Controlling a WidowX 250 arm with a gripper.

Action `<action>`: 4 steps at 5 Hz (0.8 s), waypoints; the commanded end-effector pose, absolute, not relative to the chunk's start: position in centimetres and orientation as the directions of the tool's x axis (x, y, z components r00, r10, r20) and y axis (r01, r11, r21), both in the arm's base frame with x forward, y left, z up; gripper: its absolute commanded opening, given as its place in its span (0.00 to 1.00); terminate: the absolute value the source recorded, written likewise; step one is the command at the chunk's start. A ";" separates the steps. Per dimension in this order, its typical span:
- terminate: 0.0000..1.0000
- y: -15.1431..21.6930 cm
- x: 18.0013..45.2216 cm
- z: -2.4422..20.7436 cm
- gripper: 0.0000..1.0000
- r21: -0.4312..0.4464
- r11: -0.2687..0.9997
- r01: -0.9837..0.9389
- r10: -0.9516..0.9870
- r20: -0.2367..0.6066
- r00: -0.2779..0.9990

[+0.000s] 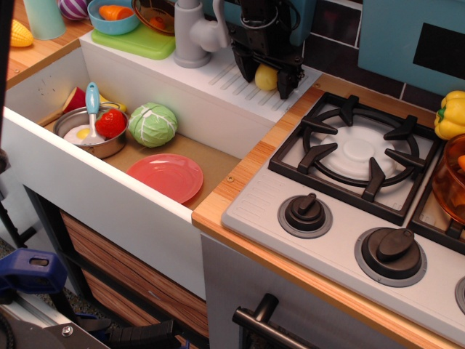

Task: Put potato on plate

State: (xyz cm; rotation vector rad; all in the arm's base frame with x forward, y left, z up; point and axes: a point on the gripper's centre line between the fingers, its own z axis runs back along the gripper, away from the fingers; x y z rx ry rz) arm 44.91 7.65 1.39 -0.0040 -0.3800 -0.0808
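Pale-yellow potato [266,76] sits on the ribbed drainboard [232,76] between the jaws of the gripper [266,78], which bracket it closely; full closure cannot be told. Best to seat the grip firmly before lifting. The plate [166,177] lies down in the sink [43,149], cabbage [152,124] just behind, faucet [190,33] near; open room front-right.
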 end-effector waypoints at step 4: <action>0.00 9.7 40.6 5.6 0.00 0.157 0.983 0.096 -0.141 0.304 0.942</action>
